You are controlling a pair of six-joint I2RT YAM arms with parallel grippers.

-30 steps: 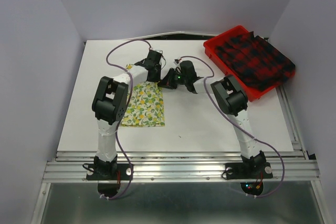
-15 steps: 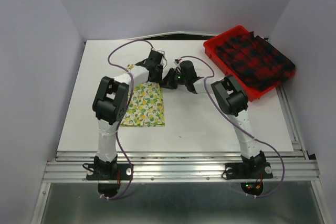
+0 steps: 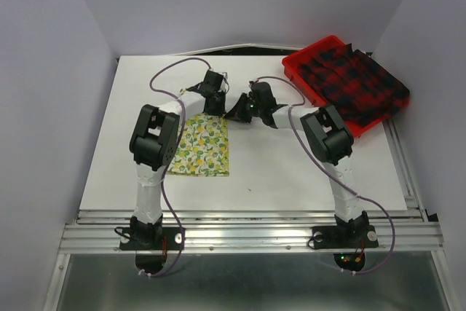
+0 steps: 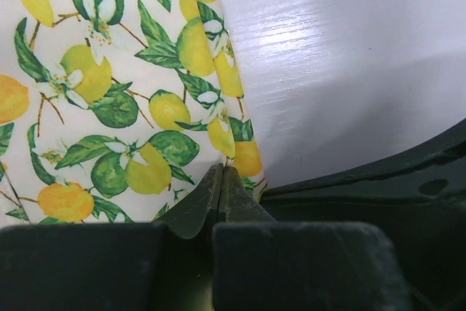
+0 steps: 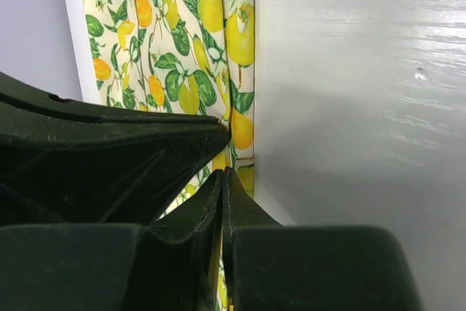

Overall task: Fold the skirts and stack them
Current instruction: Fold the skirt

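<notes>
White desk point(image 3: 291, 172) bears flat lemon-print skirt point(image 3: 200, 149); plaid skirt point(image 3: 353, 81) overfills red tray point(image 3: 300, 52); left end effector point(image 4: 222, 180) and right end effector point(image 5: 222, 180) each pinch the lemon-print hem.

On the white table point(image 3: 291, 172), the lemon-print skirt point(image 3: 202, 147) at 9 o'clock is cream-yellow with yellow lemons and green leaves. At 2 o'clock we see a red-and-black plaid skirt point(image 3: 357, 85) filling a bright red tray point(image 3: 295, 57). The left arm point(image 3: 148, 187) and right arm point(image 3: 341, 181) are white with black joints.

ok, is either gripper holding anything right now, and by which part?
Both appear shut on the lemon skirt: the left gripper and right gripper each pinch its side edge, near the far corner.
</notes>
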